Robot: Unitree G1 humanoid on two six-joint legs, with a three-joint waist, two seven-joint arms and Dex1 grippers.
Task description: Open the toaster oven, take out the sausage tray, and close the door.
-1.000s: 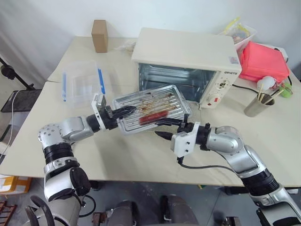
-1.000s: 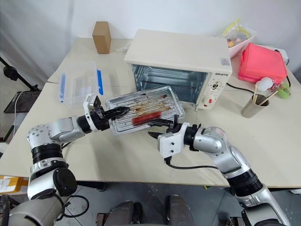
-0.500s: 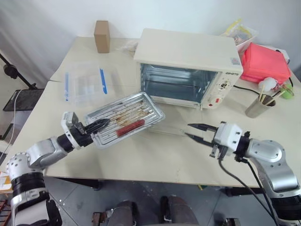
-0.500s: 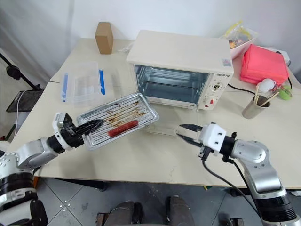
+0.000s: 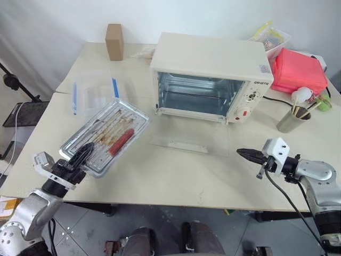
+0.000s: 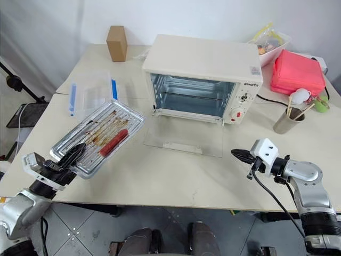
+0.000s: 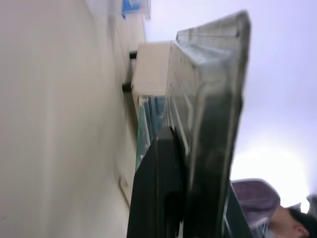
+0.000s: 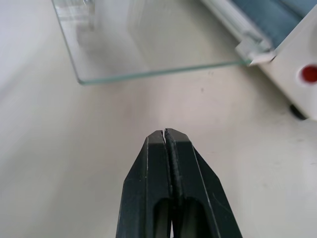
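Toaster oven [image 5: 213, 74]: boxy cream-white shell with a flat matte top; bare ribbed metal cavity; knobs and a red button on the side panel nearest my right arm; dark lettering too small to read.
Door [image 5: 189, 141]: clear glass panel, folded down flat onto the table [image 5: 176, 181], its cream bar handle at the free edge; the glass is nearly invisible against the tabletop.
Sausage tray [image 5: 105, 136]: shallow shiny metal rectangle, rounded corners, ridged floor streaked brown, one red sausage [image 5: 121, 141] lying along it; out of the oven, tilted over the table's near left part; whether any corner touches the surface I cannot tell.
My left gripper [image 5: 81, 154]: black fingers clamped on the tray's near rim; in the left wrist view the tray shows edge-on and blurred.
My right gripper [image 8: 165, 136]: black tapered fingers pressed together, nothing between them; above bare tabletop, just off the door's glass corner.
Clear plastic box [image 5: 95, 93]: blue clips, partly behind the tray.
Cardboard box [image 5: 113, 40]: brown, upright, at the far edge.
Red pouch [image 5: 298, 69]: soft, beside the oven.
Metal cup [image 5: 289, 120]: holds utensils, hard to identify.
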